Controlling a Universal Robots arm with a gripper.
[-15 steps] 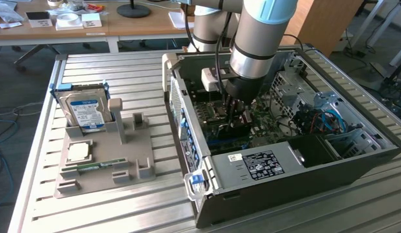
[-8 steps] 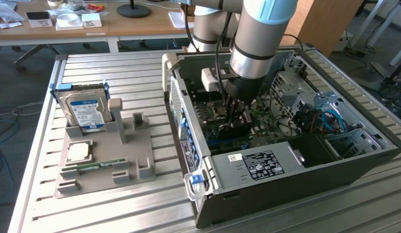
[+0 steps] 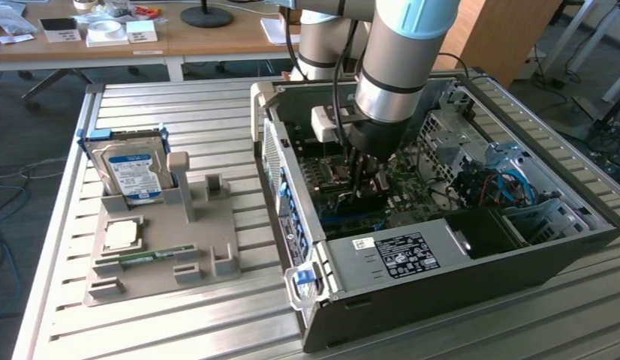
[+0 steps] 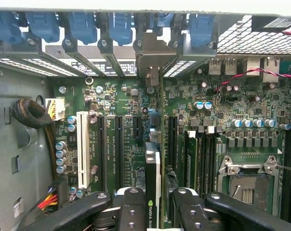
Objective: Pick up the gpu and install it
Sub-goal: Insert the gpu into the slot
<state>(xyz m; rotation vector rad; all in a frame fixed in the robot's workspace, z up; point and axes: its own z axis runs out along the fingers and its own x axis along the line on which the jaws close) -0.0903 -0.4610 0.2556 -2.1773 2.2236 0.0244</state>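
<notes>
The gpu (image 4: 153,166) stands on edge inside the open computer case (image 3: 290,161), seen edge-on in the wrist view as a thin green board with a black cooler. My gripper (image 4: 155,211) is shut on it, with one black finger (image 4: 131,211) on each side. The card's silvery end bracket (image 4: 152,53) lies against the case's rear slot openings. The card sits over the motherboard (image 4: 121,103) in line with the black expansion slots; I cannot tell whether it is seated. In the exterior view my gripper (image 3: 368,184) reaches straight down into the case, with the gpu (image 3: 367,204) dark below it.
A grey parts holder (image 3: 215,225) on the exterior view's left carries a silver hard drive (image 3: 133,169), a CPU (image 3: 121,234) and a RAM stick (image 3: 150,257). Inside the case are the power supply (image 3: 410,253), a white slot (image 4: 83,149), a CPU socket (image 4: 246,180) and blue clips (image 4: 83,24).
</notes>
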